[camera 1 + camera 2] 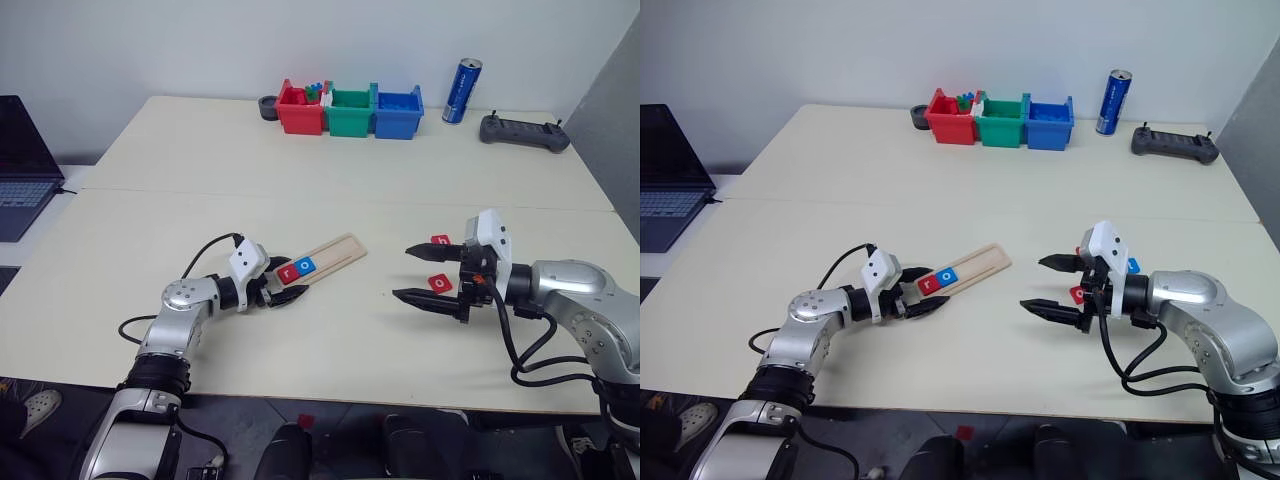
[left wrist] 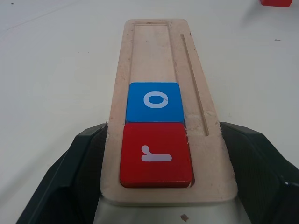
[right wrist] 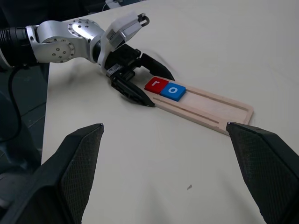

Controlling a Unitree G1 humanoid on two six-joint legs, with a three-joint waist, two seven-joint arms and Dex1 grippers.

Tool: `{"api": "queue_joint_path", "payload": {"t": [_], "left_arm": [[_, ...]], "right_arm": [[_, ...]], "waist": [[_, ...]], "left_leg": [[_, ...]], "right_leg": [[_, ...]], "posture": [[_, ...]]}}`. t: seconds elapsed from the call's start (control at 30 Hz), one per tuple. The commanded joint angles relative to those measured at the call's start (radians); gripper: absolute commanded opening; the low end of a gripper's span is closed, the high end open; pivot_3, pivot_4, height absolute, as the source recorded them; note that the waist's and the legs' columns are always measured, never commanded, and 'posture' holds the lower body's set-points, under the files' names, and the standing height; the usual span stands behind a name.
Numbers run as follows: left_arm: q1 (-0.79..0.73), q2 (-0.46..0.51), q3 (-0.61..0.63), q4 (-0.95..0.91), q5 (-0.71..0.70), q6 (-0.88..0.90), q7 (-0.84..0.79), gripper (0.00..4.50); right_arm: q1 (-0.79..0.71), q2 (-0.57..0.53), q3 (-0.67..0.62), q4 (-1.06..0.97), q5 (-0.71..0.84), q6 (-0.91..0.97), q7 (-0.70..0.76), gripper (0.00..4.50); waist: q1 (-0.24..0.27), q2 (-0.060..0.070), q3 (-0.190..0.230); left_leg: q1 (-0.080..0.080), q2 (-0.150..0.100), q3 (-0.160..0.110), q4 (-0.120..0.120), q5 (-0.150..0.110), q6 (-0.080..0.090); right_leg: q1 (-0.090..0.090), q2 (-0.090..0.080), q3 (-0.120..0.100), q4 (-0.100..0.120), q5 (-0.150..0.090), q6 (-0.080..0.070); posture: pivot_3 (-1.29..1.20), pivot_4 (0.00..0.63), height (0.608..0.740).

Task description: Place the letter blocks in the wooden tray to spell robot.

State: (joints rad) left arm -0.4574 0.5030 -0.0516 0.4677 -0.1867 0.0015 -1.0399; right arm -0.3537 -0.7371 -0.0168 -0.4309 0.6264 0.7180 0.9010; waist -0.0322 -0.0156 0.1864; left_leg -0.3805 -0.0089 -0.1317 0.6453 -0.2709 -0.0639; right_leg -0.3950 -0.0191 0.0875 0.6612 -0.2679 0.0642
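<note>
Wooden tray [image 1: 322, 259] runs 8-to-2 o'clock on bench [image 1: 330, 180]; left end effector [image 1: 283, 293] clamps its near end. Right end effector [image 1: 425, 272] wide, empty, hovering near red letter blocks [image 1: 440, 284]; nearer arm for next tile.

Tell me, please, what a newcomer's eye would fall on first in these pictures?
Probably the wooden tray near the table's middle, with a red r block and a blue o block side by side at its near end. The left gripper straddles that end, jaws on either side of the tray. To the right, the right gripper hovers wide open beside two loose red blocks.
</note>
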Motion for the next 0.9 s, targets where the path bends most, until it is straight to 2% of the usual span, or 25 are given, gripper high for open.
{"api": "queue_joint_path", "payload": {"t": [0.03,0.2,0.3,0.47,0.6,0.9], "left_arm": [[0.005,0.0,-0.019,-0.014,-0.001,-0.008,-0.04,3.39],[0.03,0.0,-0.043,-0.147,-0.053,0.013,-0.131,3.39],[0.052,0.012,-0.069,-0.259,-0.092,0.016,-0.215,3.39],[0.036,0.004,-0.092,-0.293,-0.113,0.003,-0.279,3.39],[0.001,-0.004,-0.133,-0.22,-0.083,-0.062,-0.354,3.39],[-0.122,-0.071,-0.186,0.066,-0.01,-0.245,-0.433,3.39]], "right_arm": [[-0.014,0.001,-0.049,-0.028,0.004,-0.047,-0.008,4.5],[0.014,-0.012,-0.084,-0.074,0.036,-0.069,0.009,4.5],[0.078,-0.053,-0.106,-0.107,0.045,-0.099,0.073,4.5],[0.185,-0.114,-0.108,-0.061,-0.022,-0.224,0.183,4.5],[0.26,-0.138,-0.114,-0.019,-0.064,-0.316,0.244,4.5],[0.279,-0.15,-0.12,0.021,-0.091,-0.362,0.26,4.5]], "waist": [[0.0,0.0,0.0],[0.0,0.0,0.0],[0.0,0.0,0.0],[0.001,0.0,0.0],[-0.002,0.0,0.0],[0.0,0.0,0.0]], "left_leg": [[0.0,0.0,0.0,0.0,0.0,0.0],[-0.001,0.0,0.0,0.0,0.0,0.0],[-0.002,0.0,-0.001,0.0,0.0,0.0],[-0.001,0.0,0.0,0.0,0.0,0.0],[0.0,0.0,0.0,0.0,0.0,0.0],[0.0,0.0,0.001,0.001,0.0,0.0]], "right_leg": [[0.0,0.0,0.0,0.0,0.0,0.0],[0.0,0.0,0.0,0.0,0.0,0.0],[-0.001,0.0,-0.001,-0.001,0.0,0.0],[0.0,0.0,0.0,0.0,0.0,0.0],[0.0,0.001,0.0,0.0,0.0,0.0],[0.0,0.001,0.001,0.001,0.0,0.0]], "posture": [[0.0,0.15,0.74],[0.0,0.15,0.74],[0.0,0.15,0.74],[0.0,0.15,0.74],[0.0,0.15,0.74],[0.0,0.15,0.74]]}}
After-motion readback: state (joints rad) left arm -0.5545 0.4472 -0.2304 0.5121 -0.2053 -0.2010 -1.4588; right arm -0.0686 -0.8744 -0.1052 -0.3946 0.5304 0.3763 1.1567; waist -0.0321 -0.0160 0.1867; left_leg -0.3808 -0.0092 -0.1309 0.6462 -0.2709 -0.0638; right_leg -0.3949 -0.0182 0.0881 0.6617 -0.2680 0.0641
